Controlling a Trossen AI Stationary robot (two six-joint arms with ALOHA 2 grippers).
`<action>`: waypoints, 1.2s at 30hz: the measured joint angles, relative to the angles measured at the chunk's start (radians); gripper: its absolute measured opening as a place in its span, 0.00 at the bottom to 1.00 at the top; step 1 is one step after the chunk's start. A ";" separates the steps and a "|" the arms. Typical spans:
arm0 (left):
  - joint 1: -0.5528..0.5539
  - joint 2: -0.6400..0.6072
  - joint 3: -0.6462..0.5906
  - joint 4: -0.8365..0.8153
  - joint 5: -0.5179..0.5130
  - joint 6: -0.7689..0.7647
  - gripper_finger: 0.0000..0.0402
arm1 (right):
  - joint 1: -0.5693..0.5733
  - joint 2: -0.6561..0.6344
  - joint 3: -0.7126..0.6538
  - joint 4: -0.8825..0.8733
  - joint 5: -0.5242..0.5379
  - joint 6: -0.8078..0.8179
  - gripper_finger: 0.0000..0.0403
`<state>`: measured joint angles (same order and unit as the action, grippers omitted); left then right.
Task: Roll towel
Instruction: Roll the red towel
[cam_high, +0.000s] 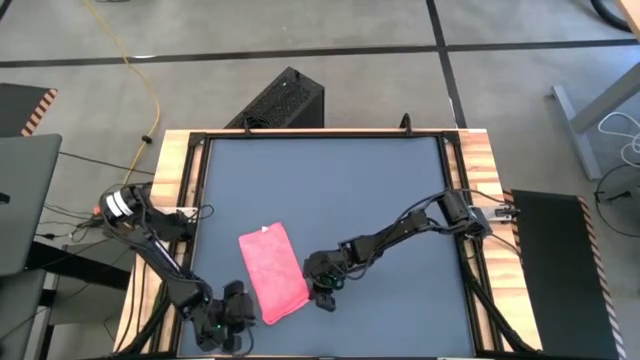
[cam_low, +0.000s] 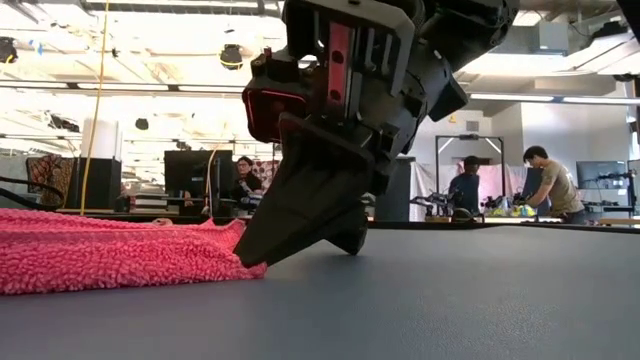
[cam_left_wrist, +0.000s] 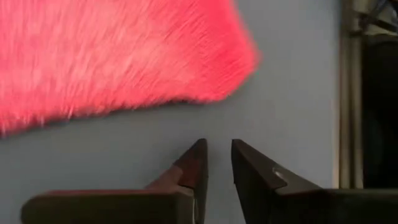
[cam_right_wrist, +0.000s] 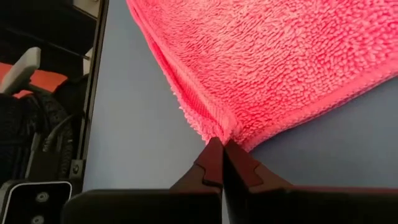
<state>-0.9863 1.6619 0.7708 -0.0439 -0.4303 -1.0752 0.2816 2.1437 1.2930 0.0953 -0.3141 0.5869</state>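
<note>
Towel (cam_low: 110, 255) cut by low view's left edge; people (cam_low: 548, 185) behind too small.

Overhead, table-level and two close wrist views share the towel (cam_high: 272, 272).

The room is bright, lit evenly by ceiling lights (cam_low: 235, 55) that glare white in the low view. The dark table (cam_high: 330, 190) shows only soft, faint shadows under the arms. In the left wrist view the towel (cam_left_wrist: 112, 56) is blurred and fuzzy; the right wrist view shows its weave crisply.
</note>
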 joint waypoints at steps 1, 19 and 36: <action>-0.011 -0.009 0.016 0.002 -0.044 0.043 0.16 | -0.002 0.000 0.000 0.001 0.001 0.005 0.05; 0.096 0.142 0.211 -0.002 -0.039 0.678 0.21 | -0.009 0.000 0.000 0.002 0.025 0.029 0.05; 0.178 0.148 0.217 -0.184 0.027 0.588 0.17 | -0.010 0.000 -0.001 0.002 0.029 0.009 0.09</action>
<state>-0.8085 1.8095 0.9878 -0.2283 -0.4033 -0.4872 0.2714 2.1441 1.2922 0.0971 -0.2848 0.5956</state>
